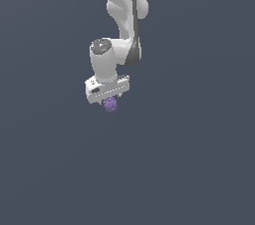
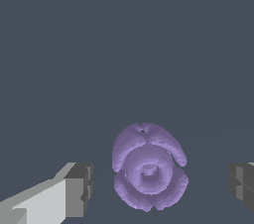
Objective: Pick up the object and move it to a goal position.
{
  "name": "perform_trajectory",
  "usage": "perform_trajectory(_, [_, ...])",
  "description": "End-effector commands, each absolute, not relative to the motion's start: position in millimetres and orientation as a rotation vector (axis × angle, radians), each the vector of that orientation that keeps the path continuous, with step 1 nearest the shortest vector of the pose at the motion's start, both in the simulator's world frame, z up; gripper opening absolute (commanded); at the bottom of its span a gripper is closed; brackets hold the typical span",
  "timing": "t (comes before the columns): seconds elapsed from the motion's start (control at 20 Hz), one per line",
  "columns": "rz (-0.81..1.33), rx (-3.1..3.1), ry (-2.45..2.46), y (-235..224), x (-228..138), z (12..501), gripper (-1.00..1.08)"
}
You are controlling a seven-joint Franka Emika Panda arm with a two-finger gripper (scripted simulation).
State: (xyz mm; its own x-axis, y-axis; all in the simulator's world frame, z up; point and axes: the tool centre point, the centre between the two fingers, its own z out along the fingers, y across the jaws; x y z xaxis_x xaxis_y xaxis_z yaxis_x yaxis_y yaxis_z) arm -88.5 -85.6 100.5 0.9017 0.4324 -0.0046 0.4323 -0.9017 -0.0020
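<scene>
End effector point(image 2: 154, 183): your jaws stand wide, one finger point(image 2: 74, 191) on each side of the object, clear gaps both ways. Nothing gripped yet.
Object point(image 2: 149, 173): purple bumpy ball, between the fingers, slightly nearer one of them; not touching either pad.
Why so placed: you look lined up to close on it, judging by the straddle.
Exterior check: ball point(image 1: 110, 104) shows just beneath the end effector point(image 1: 110, 97), partly tucked under it.
Arm pose: wrist pointing down, white links rising steeply above; end effector roughly level, slightly skewed.
Surface point(image 1: 199, 169): plain grey all around. Goal: no marker visible.
</scene>
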Motion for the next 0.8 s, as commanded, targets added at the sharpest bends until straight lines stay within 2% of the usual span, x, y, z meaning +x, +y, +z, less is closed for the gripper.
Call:
perform_trajectory(0.0, [0.004,-3.051,-0.748,-88.5,-94.7,97.0,1.00])
perform_trajectory(0.75, [0.001,-3.032,-0.824,-93.4,-105.0,86.7,1.00])
